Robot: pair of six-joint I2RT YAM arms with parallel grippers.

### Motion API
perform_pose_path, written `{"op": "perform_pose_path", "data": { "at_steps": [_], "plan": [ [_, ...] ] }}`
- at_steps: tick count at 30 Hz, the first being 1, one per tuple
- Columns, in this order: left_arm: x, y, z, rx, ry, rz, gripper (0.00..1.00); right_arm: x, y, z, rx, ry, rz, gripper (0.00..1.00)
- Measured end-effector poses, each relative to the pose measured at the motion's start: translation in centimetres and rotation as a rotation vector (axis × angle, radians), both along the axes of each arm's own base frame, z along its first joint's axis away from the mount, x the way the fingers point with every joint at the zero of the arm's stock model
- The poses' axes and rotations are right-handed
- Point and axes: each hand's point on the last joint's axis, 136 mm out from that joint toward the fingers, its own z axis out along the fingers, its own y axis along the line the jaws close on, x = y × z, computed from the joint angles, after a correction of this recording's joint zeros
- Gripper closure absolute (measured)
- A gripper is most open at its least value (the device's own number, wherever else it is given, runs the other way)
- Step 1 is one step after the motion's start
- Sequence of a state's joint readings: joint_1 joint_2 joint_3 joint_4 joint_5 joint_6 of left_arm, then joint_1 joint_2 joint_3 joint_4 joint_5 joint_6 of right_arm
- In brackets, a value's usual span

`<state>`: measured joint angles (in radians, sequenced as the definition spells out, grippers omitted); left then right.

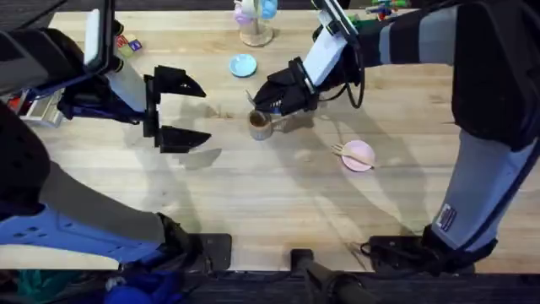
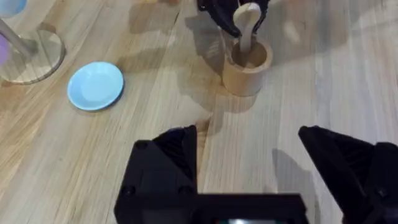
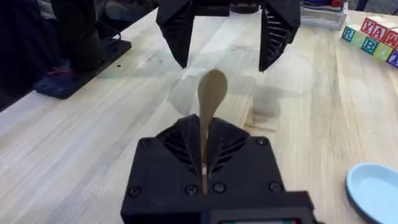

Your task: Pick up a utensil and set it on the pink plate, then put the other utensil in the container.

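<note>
The wooden spoon (image 2: 247, 28) stands with its handle down in the light-brown wooden container (image 2: 247, 65), bowl end up. My right gripper (image 3: 205, 134) is shut on the spoon (image 3: 211, 93) and hovers just over the container (image 1: 260, 125), beside which the right gripper (image 1: 272, 103) sits. The wooden fork (image 1: 353, 153) lies across the pink plate (image 1: 361, 162), to the right of the container. My left gripper (image 1: 181, 110) stands open to the left of the container, holding nothing, its black fingers (image 2: 174, 152) spread wide.
A light-blue dish (image 1: 243, 65) lies behind the container, also seen as the blue dish (image 2: 95, 85). A wooden-based stand (image 1: 256, 34) is at the back edge. Letter blocks (image 3: 373, 34) sit at the far left of the table near a clear bin.
</note>
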<state>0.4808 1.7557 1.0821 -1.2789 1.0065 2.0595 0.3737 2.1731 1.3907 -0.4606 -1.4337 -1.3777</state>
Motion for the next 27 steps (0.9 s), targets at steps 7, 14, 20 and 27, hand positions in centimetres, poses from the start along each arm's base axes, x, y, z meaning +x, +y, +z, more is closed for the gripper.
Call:
{"op": "perform_pose_path", "data": {
  "at_steps": [7,14,20,27],
  "plan": [
    [0.00,0.00,0.00,0.000,0.000,0.000,0.008,0.03,-0.02,-0.30,-0.013,-0.012,-0.003,0.967],
    [0.00,0.00,0.00,0.000,0.000,0.000,0.008,0.05,-0.02,-0.35,-0.015,-0.017,-0.003,0.966],
    [0.00,0.00,0.00,0.000,0.000,0.000,0.008,0.04,-0.03,-0.38,-0.016,-0.016,-0.003,0.305],
    [0.00,0.00,0.00,0.000,0.000,0.000,0.008,0.05,-0.03,-0.39,-0.015,-0.020,-0.003,0.007]
  ]
}}
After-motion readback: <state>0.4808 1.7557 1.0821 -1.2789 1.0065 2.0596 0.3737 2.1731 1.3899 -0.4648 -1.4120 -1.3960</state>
